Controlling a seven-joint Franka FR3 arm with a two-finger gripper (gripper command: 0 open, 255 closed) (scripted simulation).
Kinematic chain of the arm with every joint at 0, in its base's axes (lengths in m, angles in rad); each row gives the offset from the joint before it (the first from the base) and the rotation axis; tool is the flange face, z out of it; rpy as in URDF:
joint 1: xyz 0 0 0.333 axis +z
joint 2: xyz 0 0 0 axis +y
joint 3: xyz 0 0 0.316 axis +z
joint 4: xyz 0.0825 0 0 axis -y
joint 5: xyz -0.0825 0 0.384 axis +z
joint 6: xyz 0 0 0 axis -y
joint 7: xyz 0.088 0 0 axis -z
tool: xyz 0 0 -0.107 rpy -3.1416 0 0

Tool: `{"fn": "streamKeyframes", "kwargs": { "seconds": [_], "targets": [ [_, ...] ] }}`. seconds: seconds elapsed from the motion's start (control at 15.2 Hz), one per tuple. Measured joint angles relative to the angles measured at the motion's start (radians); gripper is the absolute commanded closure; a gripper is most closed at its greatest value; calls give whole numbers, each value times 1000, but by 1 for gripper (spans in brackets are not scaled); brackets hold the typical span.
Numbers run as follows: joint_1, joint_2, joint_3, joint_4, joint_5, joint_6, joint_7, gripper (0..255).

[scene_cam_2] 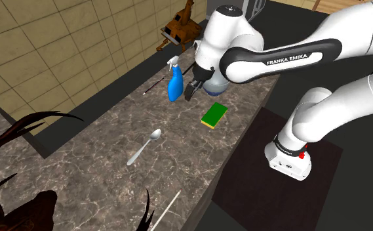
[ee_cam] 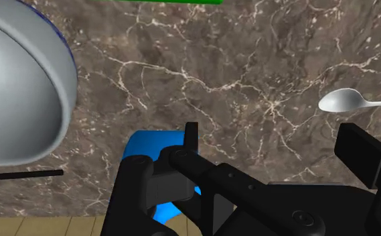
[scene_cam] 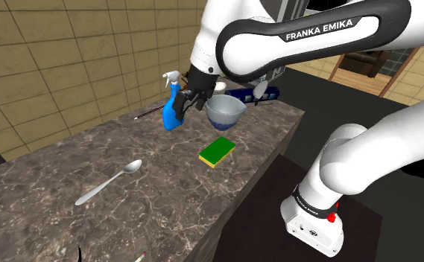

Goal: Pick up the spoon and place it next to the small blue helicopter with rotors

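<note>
— Shoulder view: our claw (scene_cam: pixel 191 100) hangs open, empty, beside the spray bottle (scene_cam: pixel 172 108); the spoon (scene_cam: pixel 109 181) lies well apart, near left on the surface (scene_cam: pixel 165 212).
— We should straddle its handle crosswise, then descend.

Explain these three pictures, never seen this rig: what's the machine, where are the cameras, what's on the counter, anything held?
It is a simulated white robot arm with a black two-finger pincer. The shoulder view looks down from beside the arm's base; the second exterior view sees the same counter from another spot; the wrist view rides on the pincer, looking along its fingers. On the dark marbled counter are a spoon, a green-and-yellow sponge, a grey bowl and a blue spray bottle, beside which the pincer hovers. Its fingers stand apart: it holds nothing.
</note>
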Motion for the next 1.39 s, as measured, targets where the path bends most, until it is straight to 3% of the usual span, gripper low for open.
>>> {"fn": "streamKeyframes", "kwargs": {
  "seconds": [0.26,0.59,0.86,0.99,1.39],
  "targets": [
    [-5,115,93,22,-21,108,88,0],
    [-37,285,212,73,-115,232,229,0],
    [-69,439,298,126,-271,316,390,0],
    [-72,530,326,172,-385,337,495,0],
    [-47,656,312,212,-558,383,635,0]
  ]
}}
